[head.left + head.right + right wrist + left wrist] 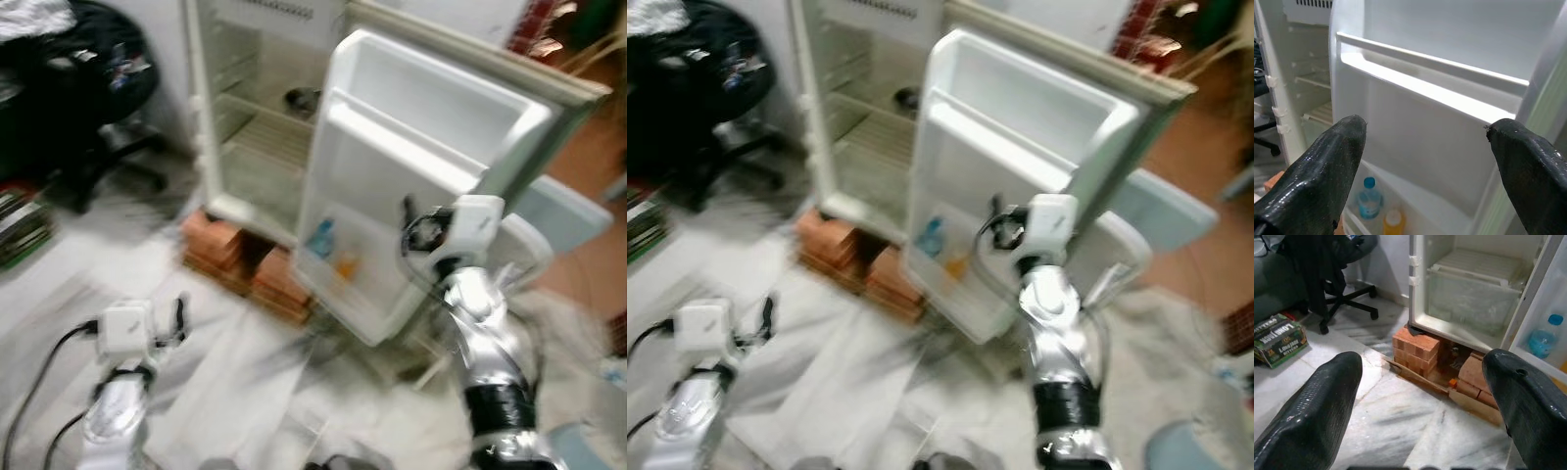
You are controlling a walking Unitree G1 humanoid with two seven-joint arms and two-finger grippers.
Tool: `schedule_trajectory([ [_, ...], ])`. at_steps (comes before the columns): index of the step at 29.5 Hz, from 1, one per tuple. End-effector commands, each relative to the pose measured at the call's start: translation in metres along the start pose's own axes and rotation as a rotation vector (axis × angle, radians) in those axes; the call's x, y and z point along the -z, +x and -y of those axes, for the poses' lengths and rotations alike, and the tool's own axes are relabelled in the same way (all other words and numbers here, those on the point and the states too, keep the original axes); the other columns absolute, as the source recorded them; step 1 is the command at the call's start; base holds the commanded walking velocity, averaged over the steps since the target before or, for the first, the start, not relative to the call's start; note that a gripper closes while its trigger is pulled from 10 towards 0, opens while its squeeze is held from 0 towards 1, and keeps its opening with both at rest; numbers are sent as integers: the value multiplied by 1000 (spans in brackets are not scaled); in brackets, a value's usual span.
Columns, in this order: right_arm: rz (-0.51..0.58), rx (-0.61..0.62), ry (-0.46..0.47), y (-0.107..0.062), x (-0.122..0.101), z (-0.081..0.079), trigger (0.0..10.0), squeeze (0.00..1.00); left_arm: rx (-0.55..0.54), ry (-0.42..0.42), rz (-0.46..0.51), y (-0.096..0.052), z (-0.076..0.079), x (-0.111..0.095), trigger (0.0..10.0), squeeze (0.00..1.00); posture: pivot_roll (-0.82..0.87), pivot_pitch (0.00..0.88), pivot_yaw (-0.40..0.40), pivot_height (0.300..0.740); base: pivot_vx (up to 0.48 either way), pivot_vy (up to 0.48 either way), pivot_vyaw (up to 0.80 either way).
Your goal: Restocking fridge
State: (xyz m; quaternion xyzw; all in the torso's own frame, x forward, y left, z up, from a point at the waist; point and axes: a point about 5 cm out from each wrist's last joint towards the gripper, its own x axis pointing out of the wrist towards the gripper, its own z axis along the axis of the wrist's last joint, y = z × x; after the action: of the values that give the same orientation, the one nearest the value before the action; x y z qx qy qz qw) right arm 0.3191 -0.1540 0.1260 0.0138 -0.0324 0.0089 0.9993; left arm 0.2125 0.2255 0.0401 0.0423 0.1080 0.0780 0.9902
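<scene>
Up front, right end effector point(1425, 171) spread toward fridge door point(1449, 103).

The white fridge point(257, 117) stands open on bricks point(245, 257), its door point(411, 166) swung wide to the right. A blue-capped bottle point(1369, 199) and an orange bottle point(1393, 223) stand upright together on the door's lowest shelf.

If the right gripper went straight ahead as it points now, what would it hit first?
Most likely the inner wall of the open fridge door, below its upper shelf rail. The right gripper is open and holds nothing; depth is hard to judge.
</scene>
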Motion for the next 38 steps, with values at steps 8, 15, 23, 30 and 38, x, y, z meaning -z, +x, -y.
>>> schedule_trajectory([
  [8,-15,-16,-11,-4,2,9,10000,0,20,-1,26,1,8,-6,10000,0,116,0,-53,740,0,0,-534],
  [15,-120,-69,-55,-32,30,16,10000,0,57,25,133,4,19,-30,10000,0,127,0,-70,740,0,0,0],
  [23,-197,-42,-48,-56,52,22,10000,0,134,11,183,6,33,-41,10000,0,119,0,-46,740,0,0,0],
  [30,-188,-11,-39,-54,51,25,10000,0,168,13,181,7,37,-39,10000,0,106,0,-31,740,49,0,0],
  [38,-144,-11,-45,-42,39,26,10000,0,158,5,181,11,33,-40,10000,0,99,0,-26,740,411,0,0],
])
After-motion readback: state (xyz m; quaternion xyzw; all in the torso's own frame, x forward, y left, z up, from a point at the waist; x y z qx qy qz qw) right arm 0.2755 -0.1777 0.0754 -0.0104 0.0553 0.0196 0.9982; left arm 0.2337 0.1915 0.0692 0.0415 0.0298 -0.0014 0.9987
